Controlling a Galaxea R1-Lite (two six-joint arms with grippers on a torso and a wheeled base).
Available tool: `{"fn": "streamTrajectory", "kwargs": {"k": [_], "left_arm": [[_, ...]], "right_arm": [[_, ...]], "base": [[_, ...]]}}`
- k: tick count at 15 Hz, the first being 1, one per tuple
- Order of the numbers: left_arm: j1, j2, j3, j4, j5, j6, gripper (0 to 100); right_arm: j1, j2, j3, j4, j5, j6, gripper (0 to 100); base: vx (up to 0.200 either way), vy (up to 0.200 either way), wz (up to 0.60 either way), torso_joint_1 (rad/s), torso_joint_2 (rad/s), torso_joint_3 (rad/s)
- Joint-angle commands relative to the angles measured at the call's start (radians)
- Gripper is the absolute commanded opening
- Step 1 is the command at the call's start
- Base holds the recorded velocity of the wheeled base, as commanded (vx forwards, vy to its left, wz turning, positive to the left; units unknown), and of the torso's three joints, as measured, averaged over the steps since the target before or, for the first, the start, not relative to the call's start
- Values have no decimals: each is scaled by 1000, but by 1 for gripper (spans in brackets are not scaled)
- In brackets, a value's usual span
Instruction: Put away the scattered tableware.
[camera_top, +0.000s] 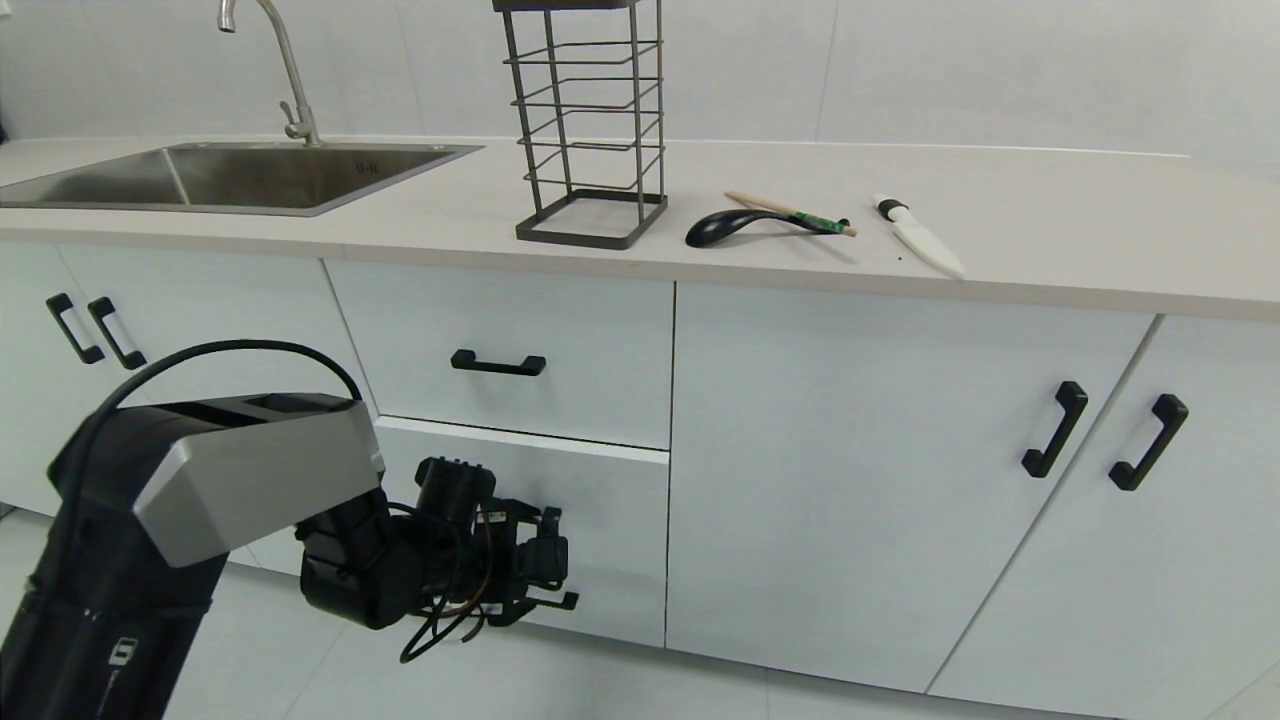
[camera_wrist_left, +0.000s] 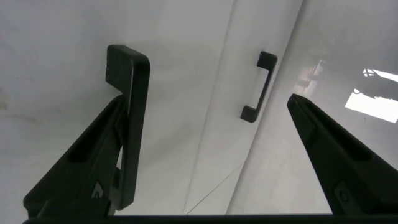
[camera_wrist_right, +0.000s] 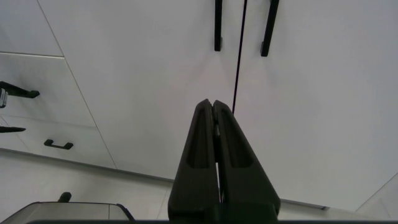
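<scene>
The black spoon (camera_top: 722, 228), the chopsticks (camera_top: 790, 212) and the white knife (camera_top: 925, 240) lie loose on the tabletop (camera_top: 1050, 230), just to the right of the wire rack (camera_top: 578, 240). The chopsticks rest across the spoon's handle. Both run roughly along the tabletop's front edge, with the spoon's bowl toward the rack. The knife lies apart from them on a slant, dark handle to the back and blade tip toward the front edge.

All of it sits well above my left tool (camera_top: 558, 562) and off to the right. That tool is low, against the front of the lower drawer (camera_top: 610, 500), under the rack. Its jaws are spread and hold nothing. The drawer's black handle (camera_wrist_left: 127, 124) stands right beside one jaw rather than centred in the gap; I cannot tell whether they touch.

My right tool (camera_wrist_right: 214, 107) is pressed together and empty, facing the cupboard doors (camera_wrist_right: 298, 137). I judge it the nearer one for the tableware, while the left is placed for the drawer handle.
</scene>
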Motion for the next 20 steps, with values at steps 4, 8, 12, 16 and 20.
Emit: {"fn": "streamTrajectory", "kwargs": {"k": [4, 8, 12, 16, 20], "left_arm": [[1, -53, 41, 1, 19, -1, 100], [-2, -224, 175, -1, 18, -4, 100], [-36, -648, 360, 76, 19, -41, 100], [-29, -876, 285, 363, 18, -98, 100], [-23, -717, 110, 392, 15, -98, 100]], "right_arm": [[0, 2, 0, 0, 0, 0, 0], [-1, 2, 0, 0, 0, 0, 0], [0, 0, 0, 0, 0, 0, 0], [0, 2, 0, 0, 0, 1, 0], [-1, 2, 0, 0, 0, 0, 0]], "base": [[0, 0, 0, 0, 0, 0], [0, 0, 0, 0, 0, 0], [0, 0, 0, 0, 0, 0], [0, 0, 0, 0, 0, 0], [0, 0, 0, 0, 0, 0]]}}
